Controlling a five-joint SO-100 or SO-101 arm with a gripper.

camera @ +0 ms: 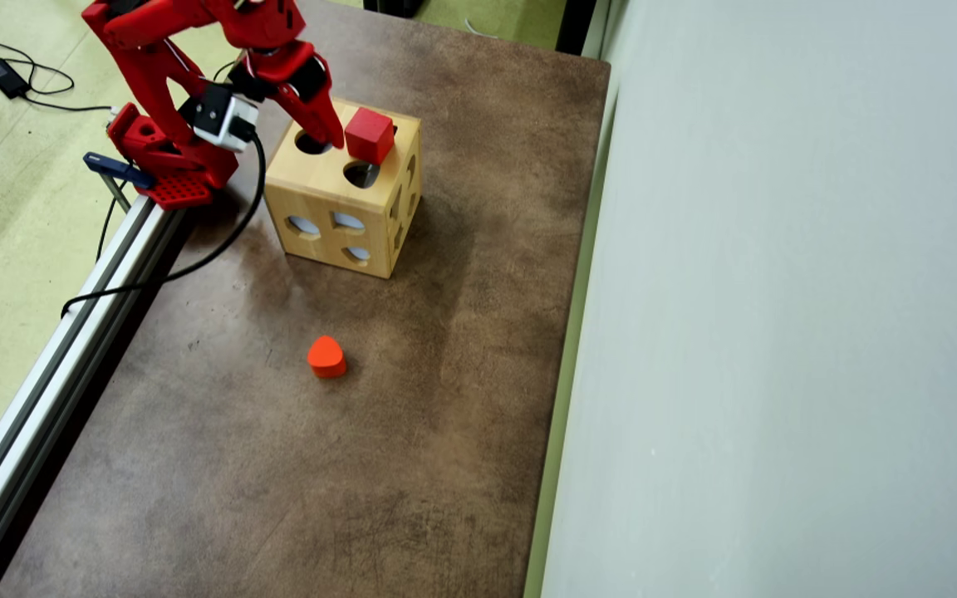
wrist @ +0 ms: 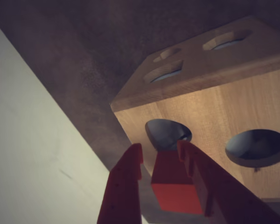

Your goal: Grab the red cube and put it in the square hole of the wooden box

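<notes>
The red cube (camera: pixel 369 135) sits on top of the wooden box (camera: pixel 337 224), near its far right edge, between the top holes. In the wrist view the cube (wrist: pixel 175 186) lies between my red fingers and covers the lower part of a dark hole (wrist: pixel 165 131) in the box (wrist: pixel 214 109). My gripper (wrist: pixel 160 148) is partly shut: the right finger (wrist: pixel 196 168) touches the cube, and a gap shows between the cube and the left finger (wrist: pixel 126 182). In the overhead view the gripper (camera: pixel 345 137) reaches over the box from the left.
An orange-red rounded block (camera: pixel 326 357) lies on the brown table (camera: pixel 362 465) in front of the box. An aluminium rail (camera: pixel 71 357) runs along the table's left edge, with the arm's base (camera: pixel 171 166) and a black cable. A pale wall (camera: pixel 777 332) borders the right side.
</notes>
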